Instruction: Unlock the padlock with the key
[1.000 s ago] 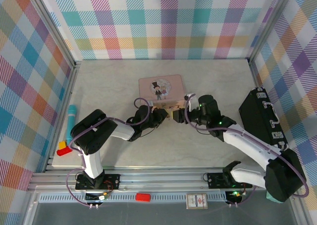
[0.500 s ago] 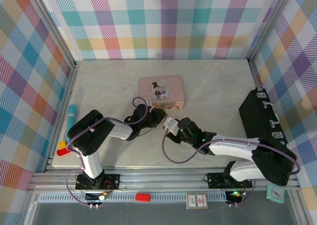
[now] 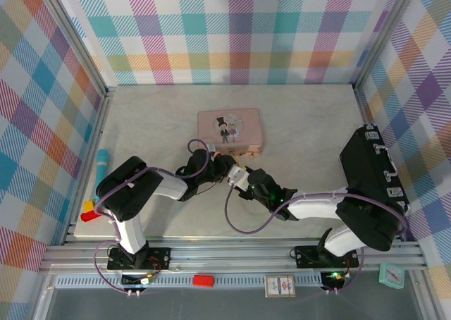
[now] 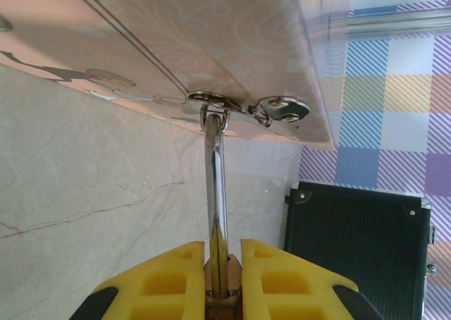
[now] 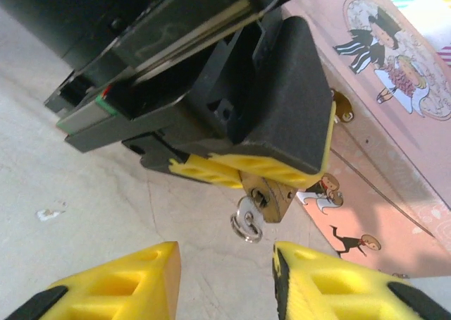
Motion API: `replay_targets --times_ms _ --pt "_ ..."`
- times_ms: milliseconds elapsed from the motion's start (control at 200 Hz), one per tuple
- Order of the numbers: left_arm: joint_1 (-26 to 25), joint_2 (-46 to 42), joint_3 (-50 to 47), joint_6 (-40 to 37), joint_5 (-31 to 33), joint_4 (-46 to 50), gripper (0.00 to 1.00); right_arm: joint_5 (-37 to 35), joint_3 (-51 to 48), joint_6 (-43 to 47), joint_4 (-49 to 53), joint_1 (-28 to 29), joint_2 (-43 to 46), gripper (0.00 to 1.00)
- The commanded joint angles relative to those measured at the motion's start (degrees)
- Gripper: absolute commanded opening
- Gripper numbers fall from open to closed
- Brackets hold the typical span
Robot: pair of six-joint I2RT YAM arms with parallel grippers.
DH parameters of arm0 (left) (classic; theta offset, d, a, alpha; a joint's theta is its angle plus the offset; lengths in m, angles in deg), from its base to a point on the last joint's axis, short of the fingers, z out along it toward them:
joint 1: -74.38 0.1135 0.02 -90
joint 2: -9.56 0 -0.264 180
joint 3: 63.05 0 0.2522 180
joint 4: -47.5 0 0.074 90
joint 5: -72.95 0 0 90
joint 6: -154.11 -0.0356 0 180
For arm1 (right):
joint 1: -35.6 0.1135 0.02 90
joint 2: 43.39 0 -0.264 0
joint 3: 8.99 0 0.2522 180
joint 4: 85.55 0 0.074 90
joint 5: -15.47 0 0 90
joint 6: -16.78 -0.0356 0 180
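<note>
The small brass padlock (image 5: 271,193) is clamped between my left gripper's yellow pads (image 5: 204,170). Its silver shackle (image 4: 215,165) runs up through a gold latch (image 4: 211,101) on the pink tin (image 3: 230,131). The key (image 5: 248,218), with a small silver ring, sits in the keyhole on the padlock's bottom face. In the top view my left gripper (image 3: 227,170) is shut just in front of the tin. My right gripper (image 5: 225,253) is open, its two yellow fingers either side of the key and slightly short of it, touching nothing. It sits right next to the left one (image 3: 243,181).
A black ribbed case (image 3: 373,175) lies along the right wall, also showing behind the padlock (image 4: 359,242). A teal-capped cylinder (image 3: 101,172) and red and yellow blocks (image 3: 89,211) sit at the left edge. The cables of both arms loop over the table's near half.
My right arm has swung from beside the tin's right corner down and left, bringing its gripper up close to the padlock held by the left gripper. The left arm has barely moved.
</note>
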Motion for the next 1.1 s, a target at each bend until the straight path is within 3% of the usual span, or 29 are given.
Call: replay_targets --times_ms 0,335,1095 --pt "0.2 0.3 -0.1 1.3 -4.0 -8.7 0.00 -1.8 0.1 0.3 -5.1 0.3 -2.1 0.37" --pt "0.4 0.4 -0.2 1.2 -4.3 -8.4 0.00 -3.5 0.3 -0.1 -12.6 0.3 -7.1 0.31" --pt "0.4 -1.3 0.1 0.6 -4.3 -6.6 0.00 -3.6 0.5 -4.5 -15.0 -1.5 -10.3 0.18"
